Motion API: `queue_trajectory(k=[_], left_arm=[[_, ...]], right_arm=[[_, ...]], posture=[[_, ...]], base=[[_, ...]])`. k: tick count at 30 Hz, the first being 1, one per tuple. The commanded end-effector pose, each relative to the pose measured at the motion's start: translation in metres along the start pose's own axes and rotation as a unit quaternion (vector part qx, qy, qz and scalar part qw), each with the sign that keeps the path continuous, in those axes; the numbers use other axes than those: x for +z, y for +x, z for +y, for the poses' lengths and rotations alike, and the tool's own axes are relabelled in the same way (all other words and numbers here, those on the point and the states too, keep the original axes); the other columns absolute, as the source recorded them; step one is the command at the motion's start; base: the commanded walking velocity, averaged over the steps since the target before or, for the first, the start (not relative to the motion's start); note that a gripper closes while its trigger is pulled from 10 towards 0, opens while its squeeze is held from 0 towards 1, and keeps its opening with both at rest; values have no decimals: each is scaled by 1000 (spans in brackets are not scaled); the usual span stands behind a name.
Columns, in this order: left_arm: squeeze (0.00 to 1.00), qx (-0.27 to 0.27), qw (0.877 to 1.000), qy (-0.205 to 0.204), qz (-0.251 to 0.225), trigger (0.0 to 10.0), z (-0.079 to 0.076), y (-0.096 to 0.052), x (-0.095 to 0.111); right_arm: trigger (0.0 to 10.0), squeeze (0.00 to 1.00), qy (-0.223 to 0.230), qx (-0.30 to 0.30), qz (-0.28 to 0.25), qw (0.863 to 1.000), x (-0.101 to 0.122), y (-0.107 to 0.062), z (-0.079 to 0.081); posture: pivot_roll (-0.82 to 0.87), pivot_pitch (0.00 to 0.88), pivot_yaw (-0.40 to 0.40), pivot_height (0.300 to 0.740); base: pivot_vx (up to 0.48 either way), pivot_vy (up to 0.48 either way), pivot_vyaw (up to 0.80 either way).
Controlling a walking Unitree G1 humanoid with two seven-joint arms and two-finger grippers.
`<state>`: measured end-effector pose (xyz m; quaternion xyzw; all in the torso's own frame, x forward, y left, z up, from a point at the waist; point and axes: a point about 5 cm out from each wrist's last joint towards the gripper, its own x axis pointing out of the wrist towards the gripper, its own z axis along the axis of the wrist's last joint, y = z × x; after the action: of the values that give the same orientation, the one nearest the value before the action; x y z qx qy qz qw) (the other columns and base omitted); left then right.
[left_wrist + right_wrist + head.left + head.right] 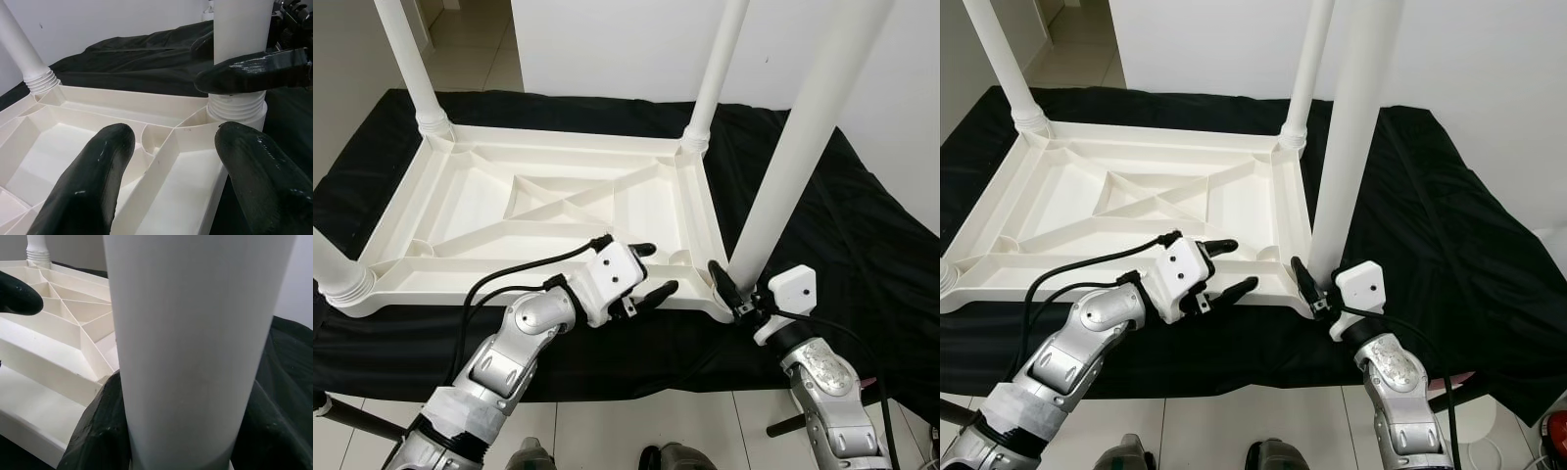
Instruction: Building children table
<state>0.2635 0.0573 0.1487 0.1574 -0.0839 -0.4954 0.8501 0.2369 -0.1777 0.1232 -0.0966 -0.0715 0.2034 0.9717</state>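
Table top (558, 211): white plastic, lying upside down so its ribbed underside with crossed braces faces up; it rests on the black cloth.
Black cloth (862, 235): spread under the table top and reaching well past it on every side, wrinkled beyond the side nearest the right arm.
Far legs: two white round legs stand upright in the far corners of the table top, one at the far left corner (411, 64), one at the far right corner (717, 69).
Near left leg (335, 269): a white leg with a ribbed collar sits at the table top's near left corner.
Near right leg (803, 137): a thick white leg stands at the table top's near right corner, leaning slightly; its threaded base (237, 105) sits at the corner socket.
Right hand (736, 292): at the foot of the near right leg, its black fingers (98, 431) clamped around the leg on both sides.
Left hand (651, 272): hovers over the near edge of the table top, just beside the near right corner, its two black fingers (93, 181) spread apart and gripping nothing.
Wall (607, 44): white, behind the far edge of the table top.
Floor (636, 426): pale tiles, in front of the near edge of the cloth.
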Motion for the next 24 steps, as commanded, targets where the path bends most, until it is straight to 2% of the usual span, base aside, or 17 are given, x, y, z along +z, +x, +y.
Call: queue_trajectory(k=[1, 15, 21, 22, 24], left_arm=[[0, -3, 1000, 4, -4, 10000, 2, 0, 4], [0, -4, 1000, 9, -5, 10000, 2, 1, 5], [0, -4, 1000, 11, -6, 10000, 2, 2, 7], [0, -4, 1000, 14, -6, 10000, 2, 2, 7], [0, -5, 1000, 16, -5, 10000, 2, 1, 7]], right_arm=[[10000, 0, 11, 27, 52, 998, -19, -7, 9], [10000, 0, 1, 66, 59, 996, -23, -6, 8], [10000, 0, 45, 47, 65, 996, -27, -1, 2], [10000, 0, 67, 35, 65, 995, -27, 1, 1], [10000, 0, 73, 33, 67, 995, -28, 1, 1]], posture=[[70, 60, -35, 740], [71, 58, -35, 740], [78, 54, -37, 740], [78, 54, -37, 740], [83, 49, -38, 740]], base=[[0, 0, 0], [0, 0, 0], [0, 0, 0], [0, 0, 0], [0, 0, 0]])
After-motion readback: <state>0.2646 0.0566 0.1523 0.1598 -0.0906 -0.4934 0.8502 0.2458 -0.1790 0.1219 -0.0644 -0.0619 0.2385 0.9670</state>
